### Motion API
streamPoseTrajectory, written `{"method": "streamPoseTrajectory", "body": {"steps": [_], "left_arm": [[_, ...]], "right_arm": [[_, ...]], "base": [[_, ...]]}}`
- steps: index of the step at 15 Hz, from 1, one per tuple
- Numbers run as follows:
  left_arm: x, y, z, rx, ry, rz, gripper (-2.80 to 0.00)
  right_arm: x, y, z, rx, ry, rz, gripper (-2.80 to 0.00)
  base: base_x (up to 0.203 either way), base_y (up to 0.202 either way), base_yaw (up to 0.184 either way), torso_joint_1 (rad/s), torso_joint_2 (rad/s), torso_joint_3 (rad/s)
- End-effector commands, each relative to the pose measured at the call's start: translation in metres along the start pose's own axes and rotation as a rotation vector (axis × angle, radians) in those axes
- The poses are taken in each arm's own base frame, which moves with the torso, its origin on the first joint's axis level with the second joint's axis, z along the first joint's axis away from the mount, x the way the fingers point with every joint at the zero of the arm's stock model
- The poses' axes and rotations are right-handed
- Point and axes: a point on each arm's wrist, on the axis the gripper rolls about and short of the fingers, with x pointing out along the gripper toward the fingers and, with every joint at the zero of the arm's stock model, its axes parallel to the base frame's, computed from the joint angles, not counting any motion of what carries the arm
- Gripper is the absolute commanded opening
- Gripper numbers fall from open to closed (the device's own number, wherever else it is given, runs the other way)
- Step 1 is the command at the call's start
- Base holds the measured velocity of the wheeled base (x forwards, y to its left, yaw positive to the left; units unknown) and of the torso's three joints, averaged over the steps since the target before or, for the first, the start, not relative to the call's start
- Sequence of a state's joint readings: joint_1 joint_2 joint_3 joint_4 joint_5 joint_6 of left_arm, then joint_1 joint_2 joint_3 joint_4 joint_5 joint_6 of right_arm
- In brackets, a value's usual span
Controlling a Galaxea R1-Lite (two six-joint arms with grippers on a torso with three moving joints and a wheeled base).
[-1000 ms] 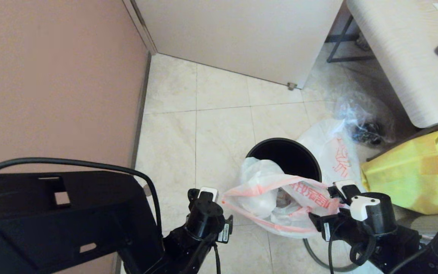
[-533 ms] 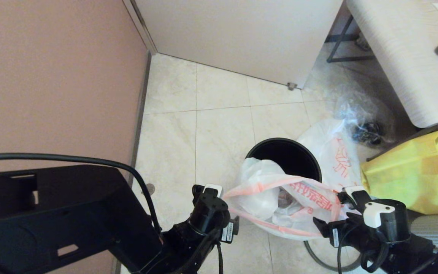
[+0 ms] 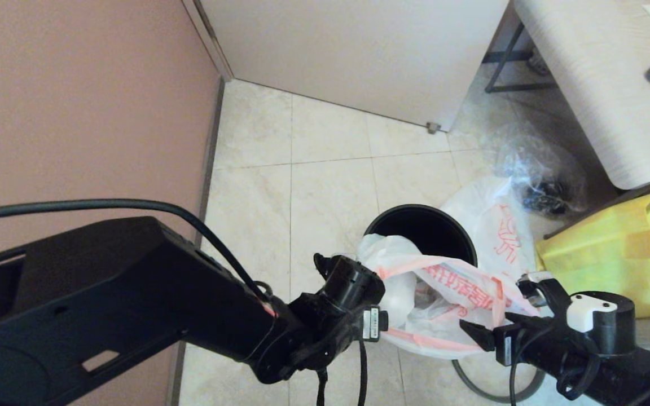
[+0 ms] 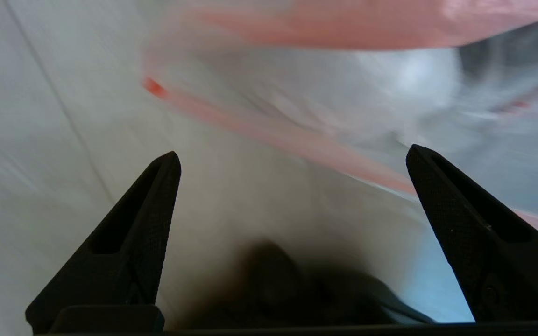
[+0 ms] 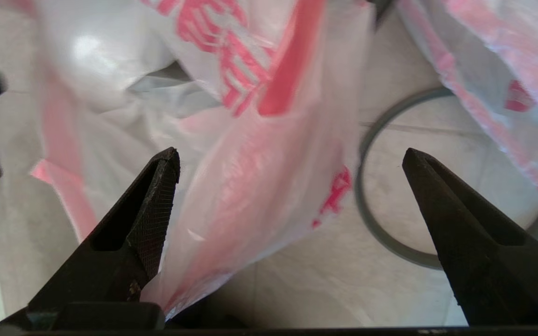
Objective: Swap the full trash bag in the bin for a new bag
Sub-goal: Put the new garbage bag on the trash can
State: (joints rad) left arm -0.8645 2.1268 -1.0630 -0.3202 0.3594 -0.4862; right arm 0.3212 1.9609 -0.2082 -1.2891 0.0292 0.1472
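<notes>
The black bin (image 3: 422, 230) stands on the tiled floor with its mouth partly hidden. The lumpy full trash bag (image 3: 443, 293), white with a pink rim band and red print, sits against the bin's near side. My left gripper (image 3: 353, 279) is at the bag's left side, open (image 4: 292, 158), with the bag's plastic (image 4: 325, 93) just ahead of the fingers. At the bag's right side my right gripper (image 3: 519, 293) is open (image 5: 290, 156), and a fold of the bag (image 5: 250, 177) lies loose between its fingers. The flat new bag (image 3: 491, 217) lies right of the bin. The grey hoop (image 3: 469, 380) (image 5: 367, 219) lies on the floor.
A clear crinkly bag with dark contents (image 3: 542, 180) lies beyond the new bag. A yellow fabric bag (image 3: 613, 254) sits at the right under a pale table (image 3: 596, 73). A pink wall (image 3: 77, 113) runs along the left, a door (image 3: 359, 51) behind.
My left arm has swung right and turned its wrist in against the bag's left side. The right gripper has stayed about where it was. The bag's rim has shifted right.
</notes>
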Motion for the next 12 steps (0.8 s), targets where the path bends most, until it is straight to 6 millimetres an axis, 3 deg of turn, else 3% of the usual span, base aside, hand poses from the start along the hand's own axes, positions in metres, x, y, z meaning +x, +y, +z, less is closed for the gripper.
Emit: {"method": "streamPoseTrajectory", "body": {"steps": [1, 4, 9, 12], "left_arm": [[-0.004, -0.010, 0.005, -0.057, 0.079, 0.011, 0.00], [0.006, -0.026, 0.018, -0.126, 0.127, -0.008, 0.00], [0.045, -0.044, 0.022, -0.164, 0.146, 0.008, 0.00], [0.032, -0.045, 0.034, -0.208, 0.121, -0.006, 0.00]], "right_arm": [[0.002, -0.006, -0.001, 0.009, 0.002, -0.019, 0.00], [0.006, -0.009, -0.003, -0.012, -0.002, -0.025, 0.00], [0.010, -0.009, -0.002, -0.029, -0.023, -0.024, 0.00], [0.009, -0.011, 0.001, -0.028, -0.054, -0.030, 0.00]], "base": [[0.000, 0.000, 0.000, 0.000, 0.00, 0.000], [0.000, 0.000, 0.000, 0.000, 0.00, 0.000], [0.000, 0.000, 0.000, 0.000, 0.00, 0.000], [0.000, 0.000, 0.000, 0.000, 0.00, 0.000]]}}
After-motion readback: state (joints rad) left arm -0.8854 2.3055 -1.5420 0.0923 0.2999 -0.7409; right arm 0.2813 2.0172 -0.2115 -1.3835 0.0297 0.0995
